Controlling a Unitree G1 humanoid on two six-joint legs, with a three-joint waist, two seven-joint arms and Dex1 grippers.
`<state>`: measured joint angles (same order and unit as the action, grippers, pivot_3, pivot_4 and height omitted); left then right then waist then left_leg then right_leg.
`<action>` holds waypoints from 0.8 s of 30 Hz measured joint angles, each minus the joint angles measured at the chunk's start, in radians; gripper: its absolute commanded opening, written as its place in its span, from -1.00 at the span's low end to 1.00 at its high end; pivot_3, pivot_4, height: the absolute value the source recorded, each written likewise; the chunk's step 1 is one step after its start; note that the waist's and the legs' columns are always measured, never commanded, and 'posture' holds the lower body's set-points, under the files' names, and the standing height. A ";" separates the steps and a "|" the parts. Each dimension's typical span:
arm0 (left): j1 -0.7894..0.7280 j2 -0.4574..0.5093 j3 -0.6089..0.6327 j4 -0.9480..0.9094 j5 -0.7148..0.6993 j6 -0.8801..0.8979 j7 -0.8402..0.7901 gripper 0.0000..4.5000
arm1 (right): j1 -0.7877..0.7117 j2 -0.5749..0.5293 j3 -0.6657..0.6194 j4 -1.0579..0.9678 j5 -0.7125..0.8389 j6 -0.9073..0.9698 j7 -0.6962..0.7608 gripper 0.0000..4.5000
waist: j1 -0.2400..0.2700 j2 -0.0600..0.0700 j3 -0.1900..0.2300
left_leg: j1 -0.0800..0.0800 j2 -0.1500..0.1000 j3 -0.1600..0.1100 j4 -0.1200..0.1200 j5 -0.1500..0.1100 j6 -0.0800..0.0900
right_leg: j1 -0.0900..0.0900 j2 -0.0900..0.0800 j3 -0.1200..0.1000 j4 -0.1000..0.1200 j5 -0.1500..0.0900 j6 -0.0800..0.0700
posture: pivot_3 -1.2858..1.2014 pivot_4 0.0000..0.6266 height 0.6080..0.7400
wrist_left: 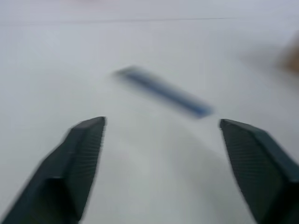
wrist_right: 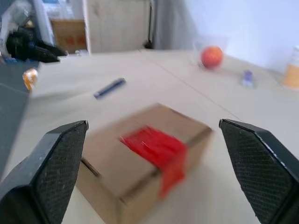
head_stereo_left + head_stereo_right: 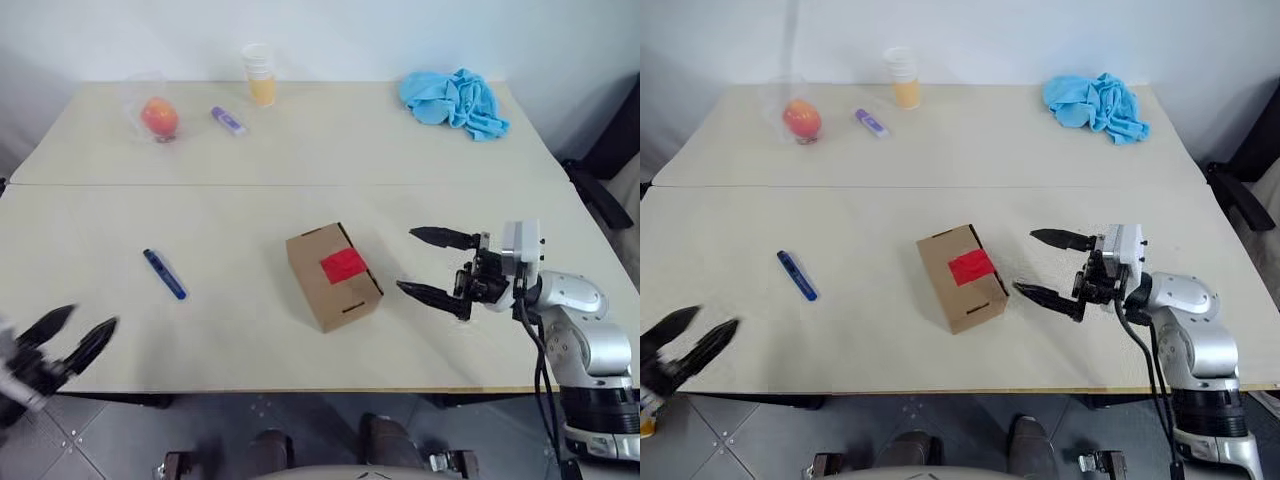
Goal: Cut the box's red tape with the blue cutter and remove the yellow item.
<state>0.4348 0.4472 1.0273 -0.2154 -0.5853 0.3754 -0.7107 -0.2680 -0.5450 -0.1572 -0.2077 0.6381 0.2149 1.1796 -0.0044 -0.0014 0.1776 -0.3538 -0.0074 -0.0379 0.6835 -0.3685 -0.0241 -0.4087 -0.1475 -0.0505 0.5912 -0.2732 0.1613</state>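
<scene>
The box (image 3: 330,285), a small brown carton, sits mid-table with the red tape (image 3: 343,265) across its top seam. The blue cutter (image 3: 164,273) lies flat on the table to the left of the box. My right gripper (image 3: 410,260) hovers just right of the box, pointing at it, open and empty. In the right wrist view the box (image 2: 140,172) and red tape (image 2: 154,144) lie between its fingers. My left gripper (image 3: 87,320) is open and empty by the table's near left edge, facing the cutter (image 1: 163,91). The yellow item is partly visible by the table's near left edge.
Along the far edge stand an orange-red fruit in clear plastic (image 3: 159,117), a short purple marker (image 3: 228,120) and a paper cup (image 3: 260,75). A crumpled blue cloth (image 3: 455,100) lies at the far right. A seam (image 3: 300,184) crosses the tabletop.
</scene>
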 measured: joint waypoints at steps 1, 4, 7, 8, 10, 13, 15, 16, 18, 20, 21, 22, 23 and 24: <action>0.020 -0.014 0.034 0.014 -0.002 -0.015 0.020 0.99 | -0.001 0.010 0.000 -0.013 0.013 0.001 -0.003 1.00 | 0.002 0.000 0.000 | 0.000 0.000 0.000 0.000 0.000 0.000 | 0.000 0.000 0.000 0.000 0.000 0.000 | 0.03 -0.52 1.00; 0.065 -0.046 0.089 0.035 -0.014 -0.052 0.045 0.99 | -0.010 0.022 0.018 -0.025 0.017 -0.039 0.016 1.00 | 0.013 -0.001 -0.001 | 0.001 0.000 0.000 0.000 0.000 0.000 | 0.001 0.000 0.000 -0.001 0.000 -0.001 | 0.03 -0.52 1.00; 0.091 -0.075 0.063 0.017 -0.008 -0.091 0.054 0.99 | -0.007 0.012 0.036 -0.012 -0.018 -0.119 0.080 1.00 | 0.025 -0.002 -0.001 | 0.001 -0.001 0.000 0.000 0.000 0.001 | 0.001 0.000 0.000 -0.002 0.000 -0.001 | 0.03 -0.52 1.00; 0.092 -0.085 0.040 -0.006 0.000 -0.095 0.066 0.99 | -0.007 0.004 0.035 0.002 -0.024 -0.138 0.094 1.00 | 0.028 -0.002 -0.001 | 0.001 0.000 0.000 0.000 0.000 0.001 | 0.001 0.000 0.001 -0.002 0.000 -0.001 | 0.03 -0.52 1.00; 0.091 -0.091 -0.030 -0.071 0.012 -0.092 0.092 0.99 | -0.011 -0.016 0.030 0.033 -0.035 -0.172 0.116 1.00 | 0.030 -0.003 -0.002 | 0.001 0.000 0.000 0.001 0.000 0.000 | 0.000 0.000 0.000 -0.002 0.000 -0.002 | 0.03 -0.52 1.00; 0.033 -0.090 -0.114 -0.192 0.009 -0.036 0.197 0.99 | -0.011 -0.052 0.018 0.075 -0.046 -0.196 0.134 1.00 | 0.027 -0.003 -0.002 | 0.001 0.000 0.000 0.001 0.000 0.000 | 0.000 0.000 0.001 0.000 0.001 -0.002 | 0.03 -0.52 1.00; -0.044 -0.095 -0.224 -0.302 0.044 0.033 0.328 0.99 | -0.011 -0.084 0.017 0.095 -0.047 -0.195 0.153 1.00 | 0.028 -0.002 -0.002 | 0.001 0.000 0.000 0.001 0.000 0.000 | 0.001 0.000 0.001 0.001 0.001 -0.002 | 0.03 -0.52 1.00; -0.071 -0.100 -0.273 -0.343 0.071 0.061 0.382 0.99 | -0.010 -0.092 0.016 0.094 -0.045 -0.195 0.160 1.00 | 0.027 -0.002 -0.002 | 0.001 0.000 0.000 0.001 0.000 0.000 | 0.000 0.001 0.001 0.001 0.001 -0.002 | 0.03 -0.52 1.00; -0.142 -0.136 -0.367 -0.425 0.140 0.153 0.531 0.99 | 0.000 -0.115 0.015 0.094 -0.038 -0.189 0.172 1.00 | 0.025 -0.002 -0.002 | 0.001 0.000 0.001 0.001 0.000 0.000 | 0.000 0.001 0.002 0.001 0.001 -0.002 | 0.03 -0.52 1.00; -0.223 -0.186 -0.465 -0.492 0.189 0.263 0.677 0.99 | 0.003 -0.119 0.014 0.090 -0.030 -0.181 0.172 1.00 | 0.018 -0.002 -0.002 | 0.001 0.000 0.002 0.001 0.000 0.000 | 0.000 0.001 0.002 0.001 0.001 -0.002 | 0.03 -0.52 1.00; -0.248 -0.201 -0.489 -0.506 0.202 0.295 0.715 0.99 | 0.003 -0.119 0.013 0.087 -0.026 -0.175 0.169 1.00 | 0.017 -0.002 -0.002 | 0.001 0.000 0.002 0.000 0.000 0.000 | 0.000 0.001 0.002 0.001 0.001 -0.002 | 0.03 -0.52 1.00; -0.298 -0.231 -0.527 -0.526 0.220 0.354 0.780 0.99 | 0.003 -0.120 0.013 0.081 -0.021 -0.166 0.161 1.00 | 0.017 -0.002 -0.002 | 0.001 0.000 0.002 0.001 0.000 0.000 | 0.000 0.001 0.002 0.001 0.001 -0.002 | 0.03 -0.52 1.00; -0.340 -0.261 -0.551 -0.531 0.232 0.391 0.824 0.99 | 0.002 -0.120 0.014 0.073 -0.020 -0.162 0.157 1.00 | 0.020 -0.002 -0.002 | 0.001 0.000 0.002 0.001 0.000 0.000 | 0.000 0.001 0.002 0.002 0.001 -0.002 | 0.03 -0.52 1.00; -0.381 -0.291 -0.579 -0.532 0.246 0.438 0.876 0.99 | 0.002 -0.120 0.013 0.061 -0.018 -0.154 0.151 1.00 | 0.022 -0.002 -0.002 | 0.001 0.000 0.002 0.001 0.000 -0.001 | 0.000 0.001 0.002 0.001 0.001 -0.002 | 0.03 -0.52 1.00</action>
<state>0.0540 0.1558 0.4487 -0.7474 -0.3389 0.8129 0.1649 -0.2663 -0.6649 -0.1441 -0.1465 0.6198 0.0610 1.3310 0.0174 -0.0037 0.1757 -0.3529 -0.0073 -0.0357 0.6848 -0.3682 -0.0247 -0.4088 -0.1461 -0.0486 0.5926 -0.2718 0.1597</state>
